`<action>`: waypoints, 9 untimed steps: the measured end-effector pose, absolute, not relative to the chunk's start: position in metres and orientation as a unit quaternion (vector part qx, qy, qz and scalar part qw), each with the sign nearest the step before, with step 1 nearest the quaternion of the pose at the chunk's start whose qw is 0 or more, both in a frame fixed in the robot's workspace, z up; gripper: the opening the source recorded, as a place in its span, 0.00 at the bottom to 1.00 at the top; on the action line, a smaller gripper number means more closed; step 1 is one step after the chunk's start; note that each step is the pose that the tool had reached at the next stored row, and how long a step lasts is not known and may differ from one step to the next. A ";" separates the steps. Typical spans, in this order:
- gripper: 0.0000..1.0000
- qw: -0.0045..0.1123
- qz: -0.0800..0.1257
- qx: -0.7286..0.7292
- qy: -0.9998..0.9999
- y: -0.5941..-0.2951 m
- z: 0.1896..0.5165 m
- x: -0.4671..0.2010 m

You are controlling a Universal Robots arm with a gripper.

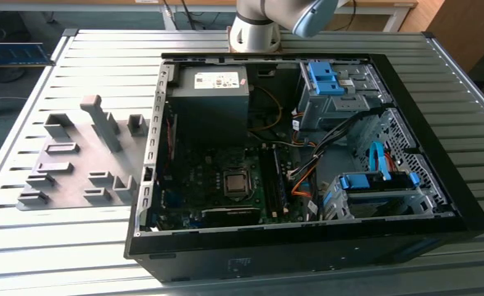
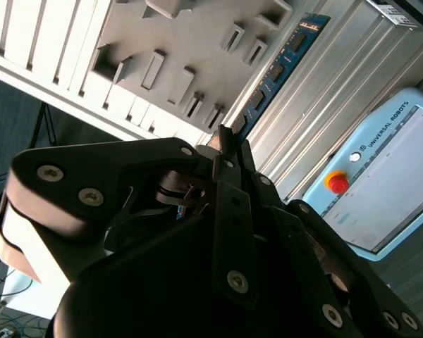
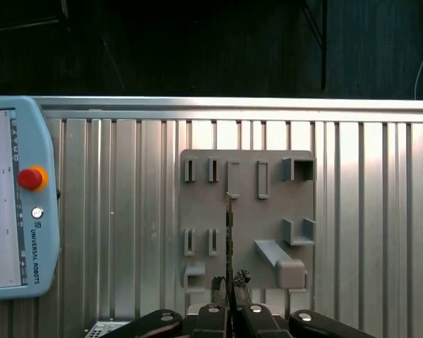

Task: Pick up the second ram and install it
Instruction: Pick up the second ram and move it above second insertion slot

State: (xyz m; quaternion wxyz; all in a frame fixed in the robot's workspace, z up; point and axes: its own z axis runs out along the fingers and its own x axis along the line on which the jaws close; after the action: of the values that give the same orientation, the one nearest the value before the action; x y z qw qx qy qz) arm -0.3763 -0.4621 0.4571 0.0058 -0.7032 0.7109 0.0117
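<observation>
The ram (image 2: 280,65) sticks out from the gripper (image 2: 224,141), whose fingers are clamped around its middle. It hangs well above the grey plate (image 3: 268,211), probably gripped this way to leave one long edge free for a slot in the case (image 1: 147,185).

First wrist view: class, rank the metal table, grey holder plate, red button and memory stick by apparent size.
1. metal table
2. grey holder plate
3. red button and memory stick: too close to rank; the stick, held by the gripper, shows edge-on as a thin line.
</observation>
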 end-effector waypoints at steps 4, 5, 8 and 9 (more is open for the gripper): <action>0.14 0.006 0.012 -0.703 0.711 -0.462 0.457 -0.374; 0.14 0.006 0.012 -0.703 0.711 -0.462 0.457 -0.374; 0.14 0.006 0.012 -0.703 0.711 -0.462 0.457 -0.372; 0.14 0.006 0.012 -0.703 0.711 -0.462 0.457 -0.372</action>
State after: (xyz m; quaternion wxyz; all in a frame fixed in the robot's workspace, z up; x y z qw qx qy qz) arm -0.3720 -0.4621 0.4571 0.0058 -0.7032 0.7108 0.0117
